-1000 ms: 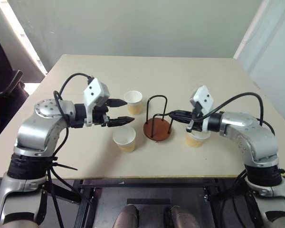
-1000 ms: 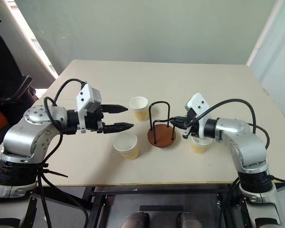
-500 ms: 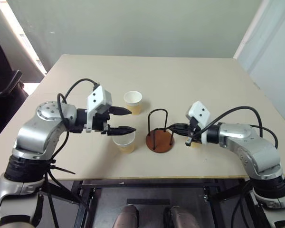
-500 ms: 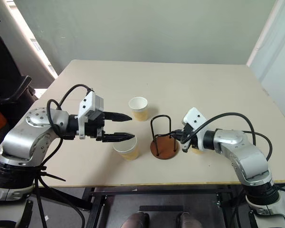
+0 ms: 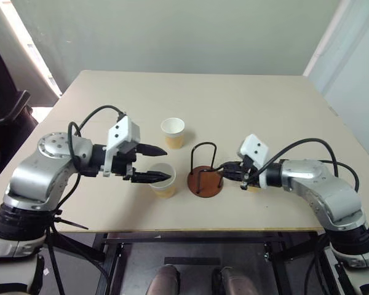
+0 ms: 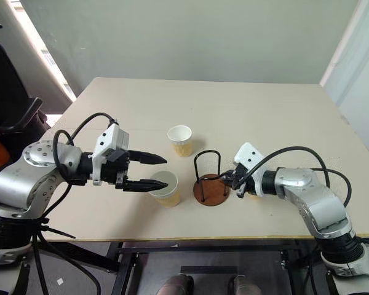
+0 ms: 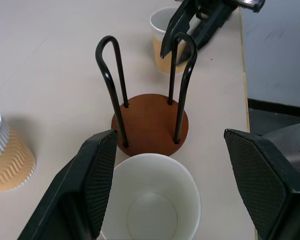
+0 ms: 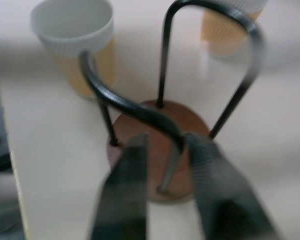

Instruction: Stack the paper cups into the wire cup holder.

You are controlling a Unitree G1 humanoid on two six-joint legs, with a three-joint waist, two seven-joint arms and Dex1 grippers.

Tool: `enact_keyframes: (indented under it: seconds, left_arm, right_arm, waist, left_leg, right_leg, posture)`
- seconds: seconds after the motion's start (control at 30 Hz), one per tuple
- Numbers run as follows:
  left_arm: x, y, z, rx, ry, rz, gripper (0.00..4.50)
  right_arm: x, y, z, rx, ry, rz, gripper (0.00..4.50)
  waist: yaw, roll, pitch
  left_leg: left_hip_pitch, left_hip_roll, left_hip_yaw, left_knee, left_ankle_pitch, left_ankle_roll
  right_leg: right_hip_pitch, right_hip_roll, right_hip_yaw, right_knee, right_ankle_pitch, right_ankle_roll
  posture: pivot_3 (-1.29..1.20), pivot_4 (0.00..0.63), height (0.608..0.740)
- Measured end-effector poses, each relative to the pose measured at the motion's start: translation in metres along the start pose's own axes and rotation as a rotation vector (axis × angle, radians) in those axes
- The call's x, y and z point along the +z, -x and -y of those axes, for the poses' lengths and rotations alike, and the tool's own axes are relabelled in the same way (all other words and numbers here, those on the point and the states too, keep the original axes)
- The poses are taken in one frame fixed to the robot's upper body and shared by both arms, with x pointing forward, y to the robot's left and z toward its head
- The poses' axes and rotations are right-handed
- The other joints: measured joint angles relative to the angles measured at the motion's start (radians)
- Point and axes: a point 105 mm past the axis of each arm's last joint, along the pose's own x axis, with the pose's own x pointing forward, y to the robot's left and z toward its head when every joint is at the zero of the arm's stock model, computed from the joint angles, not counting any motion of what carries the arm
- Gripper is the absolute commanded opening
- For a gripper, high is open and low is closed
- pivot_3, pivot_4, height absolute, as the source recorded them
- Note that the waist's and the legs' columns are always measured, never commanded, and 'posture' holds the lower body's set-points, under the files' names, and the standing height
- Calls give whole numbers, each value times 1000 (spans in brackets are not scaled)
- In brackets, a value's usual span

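Three paper cups stand on the table. The near cup [image 5: 163, 182] sits below the wide-open fingers [image 7: 92, 187] of my left gripper [image 5: 166, 164], and I cannot tell whether they touch it. The far cup [image 5: 173, 132] stands alone behind it. The third cup [image 7: 160, 52] is mostly hidden behind my right gripper [image 5: 224, 171]. The wire cup holder [image 5: 204, 182] is empty, between the near cup and that gripper. My right gripper reaches its right-hand loop, fingers [image 8: 125, 195] parted on either side of one black wire.
The pale table [image 5: 246, 104] has free room behind the cups and to both sides. Its front edge [image 5: 203, 230] runs just below the near cup and the holder. A dark chair [image 5: 3, 117] stands off the table's left side.
The camera has not tilted. My right gripper has sunk beside the holder's loop and its fingers have parted. My left gripper has drawn back a little, and the near cup still sits below its fingers.
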Motion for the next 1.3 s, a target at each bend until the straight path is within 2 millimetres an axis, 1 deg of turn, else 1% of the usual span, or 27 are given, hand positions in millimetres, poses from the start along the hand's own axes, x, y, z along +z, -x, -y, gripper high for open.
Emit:
enact_keyframes:
  seconds: [0.13, 0.23, 0.33, 0.4, 0.43, 0.47, 0.57, 0.63, 0.7, 0.77, 0.8, 0.87, 0.93, 1.03, 1.17, 1.23, 1.27, 1.3]
  left_arm:
    - [0, 0, 0, -2, -3, 0, 3641]
    - [0, 0, 0, -7, -7, 2, 3641]
    - [2, 0, -2, -15, -23, 18, 3641]
    - [6, 0, -4, -20, -34, 35, 3641]
    - [11, -1, -4, -30, -44, 58, 3641]
    - [16, -2, -3, -42, -49, 83, 3641]
    - [21, -2, -2, -53, -60, 107, 3641]
    - [20, -5, -1, -58, -69, 92, 3641]
    - [19, -8, 1, -62, -86, 71, 3641]
    - [18, -9, 2, -58, -103, 45, 3641]
    - [17, -8, 2, -52, -118, 25, 3641]
    - [16, -4, 0, -25, -147, -21, 3641]
    - [18, -2, 0, -9, -167, -32, 3641]
    - [19, 4, 8, -2, -207, -64, 3641]
    - [19, 12, 12, 24, -213, -71, 3641]
    - [19, 14, 13, 34, -208, -71, 3641]
    - [18, 15, 13, 38, -204, -73, 3641]
    - [18, 16, 12, 45, -199, -75, 3641]
  right_arm:
    - [-3, 11, -10, 78, 79, -77, 3546]
    - [9, 27, -6, 105, 179, -119, 3546]
    - [30, 55, 6, 98, 332, -164, 3546]
    - [46, 69, 9, 94, 407, -158, 3546]
    - [51, 76, 8, 109, 436, -164, 3546]
    - [50, 82, 7, 129, 456, -185, 3546]
    - [36, 92, 1, 202, 459, -255, 3546]
    - [20, 91, 2, 229, 444, -297, 3546]
    - [5, 87, 10, 215, 433, -343, 3546]
    - [-4, 82, 18, 187, 427, -361, 3546]
    - [-8, 79, 23, 176, 424, -366, 3546]
    - [-19, 73, 28, 173, 413, -385, 3546]
    - [-27, 68, 31, 176, 410, -400, 3546]
    - [-34, 66, 32, 203, 427, -426, 3546]
    - [-43, 62, 36, 204, 443, -454, 3546]
    - [-48, 59, 38, 205, 444, -466, 3169]
    - [-50, 59, 39, 205, 445, -471, 2932]
    - [-51, 59, 40, 206, 444, -476, 2596]
  waist:
    - [3, 0, 0]
    - [2, 0, 0]
    - [5, 0, 0]
    - [6, 0, 0]
    - [7, -1, 0]
    - [8, -1, 0]
    - [9, -1, -1]
    - [9, -1, -1]
    - [8, -1, -1]
    - [5, -1, -1]
    - [4, -1, 0]
    - [4, -1, 0]
    - [4, -1, 0]
    - [3, -1, 0]
    - [4, -1, 0]
    - [4, -1, 0]
    - [4, -1, 0]
    - [4, -1, 0]
  left_leg:
    - [-2, 0, 0, 1, -2, 0]
    - [-2, 0, 0, 1, -2, -1]
    - [-3, -1, -2, 0, -3, -1]
    - [-3, -1, -2, 0, -4, -1]
    - [-4, -1, -2, 1, -4, -1]
    - [-4, -1, -2, 1, -4, -1]
    - [-4, -1, -1, 2, -6, -4]
    - [-3, 0, -1, 4, -7, -5]
    - [-4, 0, -1, 7, -8, -5]
    - [-3, 0, 0, 8, -10, -2]
    - [-3, 0, 0, 9, -13, 3]
    - [-3, 0, -1, 11, -14, 5]
    - [-3, 0, -1, 12, -14, 6]
    - [-3, 0, 0, 13, -15, 7]
    - [-2, 0, -1, 14, -16, 8]
    - [-2, 0, 0, 14, -16, 8]
    - [-2, 0, 0, 14, -16, 7]
    - [-2, 0, 0, 14, -16, 7]
  right_leg:
    - [0, 0, 0, -1, -2, 3]
    - [0, 0, 0, -1, -2, 4]
    - [-1, 1, 0, 0, -4, 4]
    - [-1, 1, 0, 0, -7, 0]
    - [-1, 1, 0, 0, -9, -1]
    - [0, 2, 0, 1, -9, 1]
    - [0, 2, 0, 1, -7, 8]
    - [1, 2, 0, 1, -8, 11]
    - [1, 2, 1, 2, -7, 12]
    - [1, 2, 2, 2, -7, 13]
    - [1, 2, 2, 2, -6, 13]
    - [1, 2, 2, 2, -6, 13]
    - [2, 2, 2, 3, -6, 13]
    - [2, 1, 2, 2, -6, 13]
    - [3, 1, 2, 2, -6, 11]
    - [3, 1, 2, 3, -6, 10]
    - [3, 1, 2, 3, -6, 10]
    - [3, 1, 2, 3, -5, 9]
  posture:
    - [0, 150, 740]
    - [0, 150, 740]
    - [0, 150, 740]
    - [0, 150, 740]
    - [0, 150, 740]
    - [0, 150, 740]
    - [0, 150, 740]
    - [0, 150, 740]
    - [0, 150, 740]
    - [0, 150, 740]
    - [0, 150, 740]
    - [0, 150, 740]
    - [0, 150, 740]
    - [0, 150, 740]
    - [0, 150, 740]
    - [0, 150, 740]
    - [0, 150, 740]
    - [0, 150, 740]
